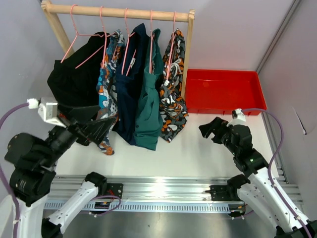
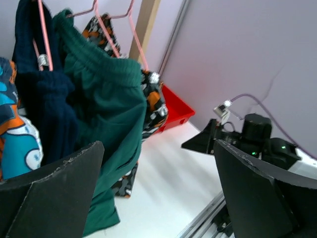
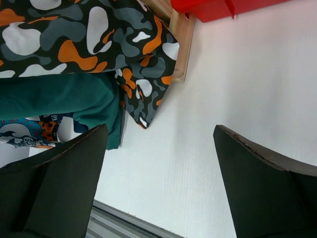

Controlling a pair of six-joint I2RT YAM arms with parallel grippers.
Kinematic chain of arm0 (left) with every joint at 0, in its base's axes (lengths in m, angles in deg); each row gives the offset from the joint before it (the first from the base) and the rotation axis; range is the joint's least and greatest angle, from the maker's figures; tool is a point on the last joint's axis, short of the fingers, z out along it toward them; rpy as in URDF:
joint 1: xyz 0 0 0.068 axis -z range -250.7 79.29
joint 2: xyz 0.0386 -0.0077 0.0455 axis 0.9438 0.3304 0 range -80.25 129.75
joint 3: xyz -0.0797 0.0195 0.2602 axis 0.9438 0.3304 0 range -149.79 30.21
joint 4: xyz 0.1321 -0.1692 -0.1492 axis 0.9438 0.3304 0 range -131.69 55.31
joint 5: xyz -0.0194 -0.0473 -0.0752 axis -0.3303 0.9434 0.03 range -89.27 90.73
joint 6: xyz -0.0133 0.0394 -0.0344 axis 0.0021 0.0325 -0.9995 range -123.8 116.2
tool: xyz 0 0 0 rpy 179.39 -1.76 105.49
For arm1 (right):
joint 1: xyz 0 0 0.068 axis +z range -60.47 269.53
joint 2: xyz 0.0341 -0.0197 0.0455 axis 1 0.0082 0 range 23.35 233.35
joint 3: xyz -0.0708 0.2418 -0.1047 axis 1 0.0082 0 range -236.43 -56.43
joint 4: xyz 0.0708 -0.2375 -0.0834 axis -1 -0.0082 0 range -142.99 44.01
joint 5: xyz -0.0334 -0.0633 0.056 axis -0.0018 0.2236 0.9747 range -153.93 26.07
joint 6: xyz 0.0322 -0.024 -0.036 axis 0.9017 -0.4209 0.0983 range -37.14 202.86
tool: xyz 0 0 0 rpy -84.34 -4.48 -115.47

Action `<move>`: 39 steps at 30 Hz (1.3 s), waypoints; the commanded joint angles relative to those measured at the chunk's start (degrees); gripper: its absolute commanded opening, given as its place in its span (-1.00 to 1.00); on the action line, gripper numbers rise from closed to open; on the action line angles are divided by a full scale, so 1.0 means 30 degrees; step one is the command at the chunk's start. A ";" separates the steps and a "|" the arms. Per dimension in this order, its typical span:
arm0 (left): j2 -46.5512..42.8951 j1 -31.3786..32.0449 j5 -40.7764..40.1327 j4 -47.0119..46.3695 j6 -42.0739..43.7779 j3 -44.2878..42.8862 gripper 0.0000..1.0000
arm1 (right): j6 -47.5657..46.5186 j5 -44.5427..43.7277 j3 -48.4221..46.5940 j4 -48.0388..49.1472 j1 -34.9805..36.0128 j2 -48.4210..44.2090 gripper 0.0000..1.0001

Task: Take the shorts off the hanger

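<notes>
Five pairs of shorts hang on pink hangers from a wooden rack [image 1: 119, 11]: black shorts [image 1: 74, 79], blue-orange-white patterned shorts [image 1: 105, 94], navy shorts [image 1: 130, 94], teal shorts [image 1: 148, 119] and black-orange-white patterned shorts [image 1: 173, 106]. My left gripper [image 1: 106, 124] is open and empty, in front of the lower part of the black pair and the blue patterned pair. Its wrist view shows the teal shorts [image 2: 109, 99] and navy shorts [image 2: 44, 104] ahead of the gripper [image 2: 158, 146]. My right gripper [image 1: 210, 128] is open and empty over the table, right of the rack; it also shows in its wrist view [image 3: 161, 130].
A red tray [image 1: 223, 91] sits at the back right, beside the rack's right post [image 1: 188, 54]. The post's foot [image 3: 181, 44] shows in the right wrist view. Grey walls close in the back and both sides. A metal rail [image 1: 158, 191] runs along the near edge.
</notes>
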 commanded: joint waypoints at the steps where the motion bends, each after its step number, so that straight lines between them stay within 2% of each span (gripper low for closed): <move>1: 0.1809 0.0102 -0.0712 0.2034 0.1428 -0.0863 0.99 | -0.0028 0.0039 -0.0395 0.0809 0.0133 0.0187 0.89; 3: 0.1694 0.0102 0.0246 0.0400 0.1891 -0.0748 0.98 | -0.0115 0.0068 -0.0395 0.0838 0.0104 0.0187 0.89; 4: 0.1461 0.0102 0.2052 -0.0739 0.1895 -0.0428 0.99 | -0.0290 0.0068 -0.0337 0.0838 0.0104 0.0158 0.89; 6: 0.1399 0.0102 0.1929 -0.2997 0.1052 0.0044 0.99 | -0.0408 0.0068 -0.0220 0.0867 0.0104 -0.0134 0.89; 9: 0.4379 0.0102 0.2156 -0.2395 0.0872 -0.2703 0.97 | -0.0584 0.0068 -0.0073 0.0635 0.0104 -0.0485 0.88; 10: 0.6157 0.0131 0.2303 -0.2420 0.0696 -0.4450 0.94 | -0.0642 0.0068 -0.0102 0.0546 0.0133 -0.0545 0.88; 12: 0.7691 0.0393 0.2278 -0.2770 0.0577 -0.5430 0.86 | -0.0818 -0.0019 -0.0160 0.0254 0.0104 -0.0778 0.88; 15: 1.0678 0.2873 -0.0557 -0.2015 0.1887 -0.8328 0.80 | -0.0994 -0.0311 -0.0277 -0.0243 0.0104 -0.1042 0.87; 16: 1.1615 0.3494 -0.1581 -0.1459 0.2330 -1.1003 0.79 | -0.1023 -0.0516 -0.0365 -0.0391 0.0075 -0.1101 0.87; 17: 1.3655 0.3993 -0.3303 -0.0265 0.2712 -1.1929 0.79 | -0.1024 -0.0547 -0.0424 -0.0479 0.0074 -0.1189 0.87; 19: 1.5774 0.5313 -0.5157 0.0972 0.3592 -1.5787 0.75 | -0.1082 -0.0664 -0.0600 -0.0802 0.0103 -0.1336 0.87; 20: 1.7728 0.5665 -0.6674 0.1819 0.4175 -1.6618 0.75 | -0.1082 -0.0664 -0.0629 -0.0976 0.0075 -0.1394 0.87; 22: 1.9468 0.6836 -0.8438 0.2557 0.4793 -1.9571 0.71 | -0.1111 -0.0810 -0.0746 -0.1182 0.0074 -0.1599 0.87; 24: 2.1404 0.7598 -0.9822 0.3028 0.5264 -2.0632 0.69 | -0.1199 -0.0927 -0.0776 -0.1533 0.0103 -0.1716 0.86; 27: 2.2434 0.7924 -1.0700 0.2795 0.5119 -2.0904 0.68 | -0.1288 -0.1132 -0.0747 -0.1944 0.0075 -0.2009 0.86; 39: 2.3519 0.7924 -1.3427 0.2911 0.4884 -1.9382 0.60 | -0.1463 -0.1338 -0.0600 -0.2385 0.0075 -0.2304 0.86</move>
